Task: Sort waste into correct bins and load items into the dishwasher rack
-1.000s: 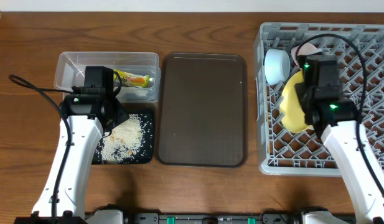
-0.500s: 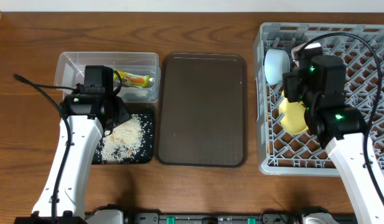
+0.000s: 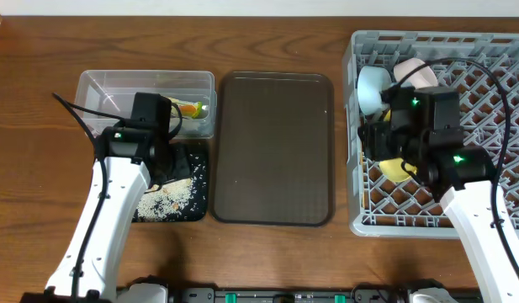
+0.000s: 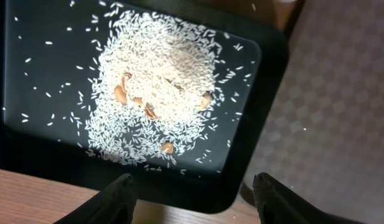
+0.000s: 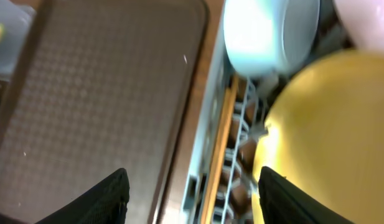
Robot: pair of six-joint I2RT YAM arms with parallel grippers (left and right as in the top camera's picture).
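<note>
My left gripper (image 4: 195, 186): fingers spread wide, holding nothing, hanging over the near rim of the black tray.
My right gripper (image 5: 195, 186): fingers apart with nothing between them, above the left wall of the dishwasher rack.
Black tray (image 4: 261, 118): flat on the table, just left of the serving tray. It holds a heap of white rice (image 4: 160, 68) ringed by loose grains, with a few brown food scraps (image 4: 145, 109) mixed in.
Dark-brown serving tray (image 3: 272, 151): between the black tray and the rack, with a few pale specks on it.
Dishwasher rack (image 3: 394, 225): at the right of the table.
Yellow plate (image 5: 328, 137): in the rack by its left wall, among the pegs, largely under my arm from above.
Wooden chopstick (image 5: 221, 140): lies along the inside of that wall, beside the plate. I can make out one.
Clear tub (image 3: 91, 88): just beyond the black tray. The green-and-orange snack wrapper (image 3: 188, 108) lies near its right end.
Light-blue bowl (image 3: 373, 88): tipped on its side in the rack's far-left corner.
Pink bowl (image 3: 419, 71): just right of the blue bowl. Whether they touch, I cannot tell.
</note>
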